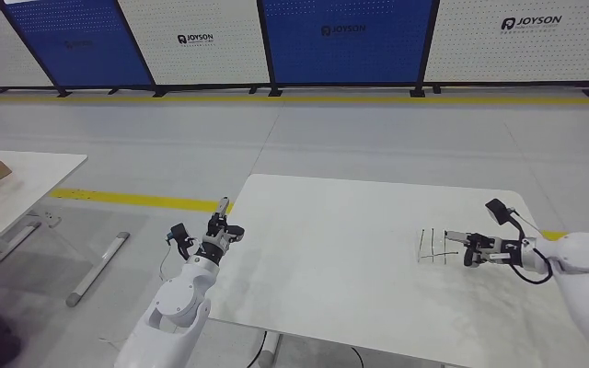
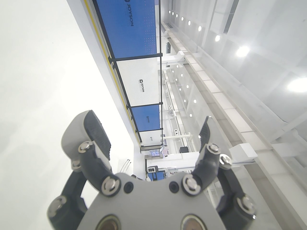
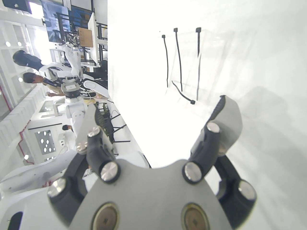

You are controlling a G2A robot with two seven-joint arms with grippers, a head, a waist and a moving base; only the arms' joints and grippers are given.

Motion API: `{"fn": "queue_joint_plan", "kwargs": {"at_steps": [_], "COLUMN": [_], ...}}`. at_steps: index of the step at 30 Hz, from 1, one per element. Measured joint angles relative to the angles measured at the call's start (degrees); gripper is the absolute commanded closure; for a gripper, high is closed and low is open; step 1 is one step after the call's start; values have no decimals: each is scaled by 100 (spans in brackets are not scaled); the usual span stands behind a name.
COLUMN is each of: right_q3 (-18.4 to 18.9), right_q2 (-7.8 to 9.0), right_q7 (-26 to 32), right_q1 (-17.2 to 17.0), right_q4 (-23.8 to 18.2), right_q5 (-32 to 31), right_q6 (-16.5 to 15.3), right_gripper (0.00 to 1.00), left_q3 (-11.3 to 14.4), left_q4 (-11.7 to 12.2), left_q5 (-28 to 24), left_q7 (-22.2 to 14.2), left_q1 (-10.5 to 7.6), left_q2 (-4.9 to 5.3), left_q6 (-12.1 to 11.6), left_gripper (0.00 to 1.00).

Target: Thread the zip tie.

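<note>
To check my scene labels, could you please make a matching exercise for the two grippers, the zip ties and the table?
Things:
1. left gripper
2. right gripper
3. zip ties
4. table

Place, colour or state:
A. black
B. white
C. open, close to the zip ties
D. open, at the table edge far from them

Pairs: 1-D, 2-C, 3-A, 4-B
</note>
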Motion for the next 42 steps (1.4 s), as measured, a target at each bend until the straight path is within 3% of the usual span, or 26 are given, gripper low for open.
{"fn": "queue_joint_plan", "kwargs": {"at_steps": [8,9,11,13,14,18,23,25,30,34,39,41,42], "right_q3": [-261,-282,-312,-324,-329,-329,-285,-279,-272,-271,-267,-260,-256], "right_q2": [-153,-170,-204,-225,-236,-255,-245,-243,-249,-260,-275,-277,-278], "right_q7": [-190,-196,-188,-170,-159,-103,0,18,35,43,69,73,74], "right_q1": [214,235,283,319,340,386,420,426,432,428,429,434,437], "right_q4": [357,416,558,676,746,946,1164,1211,1283,1311,1362,1395,1407], "right_q5": [-110,-107,-69,-33,-16,33,93,95,109,129,166,181,186], "right_q6": [151,147,94,25,-18,-159,-363,-390,-416,-416,-412,-408,-408], "right_gripper": [0,11,24,23,35,43,38,50,58,72,78,96,94], "left_q3": [0,0,0,0,0,0,0,0,0,0,0,0,0], "left_q4": [0,0,0,0,0,0,0,0,0,0,0,0,0], "left_q5": [0,0,0,0,0,0,0,0,0,0,0,0,0], "left_q7": [0,0,0,0,0,0,0,0,0,0,0,0,0], "left_q1": [0,0,0,0,0,0,0,0,0,0,0,0,0], "left_q2": [0,0,0,0,0,0,0,0,0,0,0,0,0], "left_q6": [0,0,0,0,0,0,0,0,0,0,0,0,0], "left_gripper": [0,0,0,0,0,0,0,0,0,0,0,0,0]}}
